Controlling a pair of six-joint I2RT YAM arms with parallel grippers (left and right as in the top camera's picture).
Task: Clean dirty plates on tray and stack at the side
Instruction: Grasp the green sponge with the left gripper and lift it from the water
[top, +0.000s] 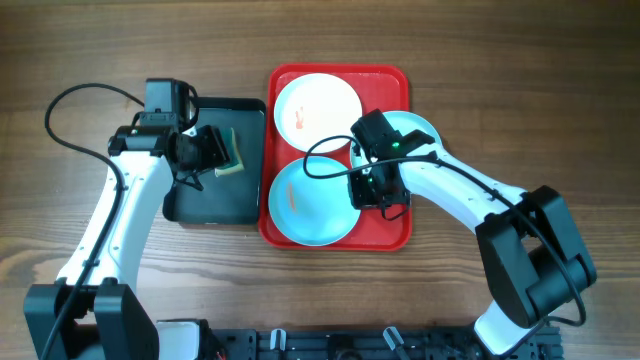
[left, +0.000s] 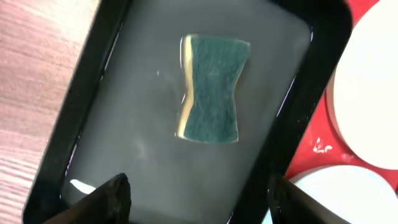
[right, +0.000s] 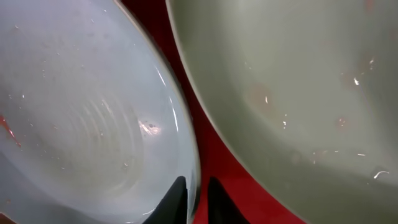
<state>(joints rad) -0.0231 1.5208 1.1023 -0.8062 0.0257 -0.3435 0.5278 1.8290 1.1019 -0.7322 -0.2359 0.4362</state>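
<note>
While the right pincer (right: 196, 194) is slightly open around the rim of the near pale blue plate (top: 310, 205) on the red tray (top: 390, 80), that plate wants holding steady and low. The left pincer (left: 202, 200), wide open and empty, should drop squarely over the sponge (left: 211, 90) in the black tray (left: 124, 124).

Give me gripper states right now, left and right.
Left gripper: open, empty, above the sponge.
Right gripper: slightly open around the rim of the pale blue plate.
</note>
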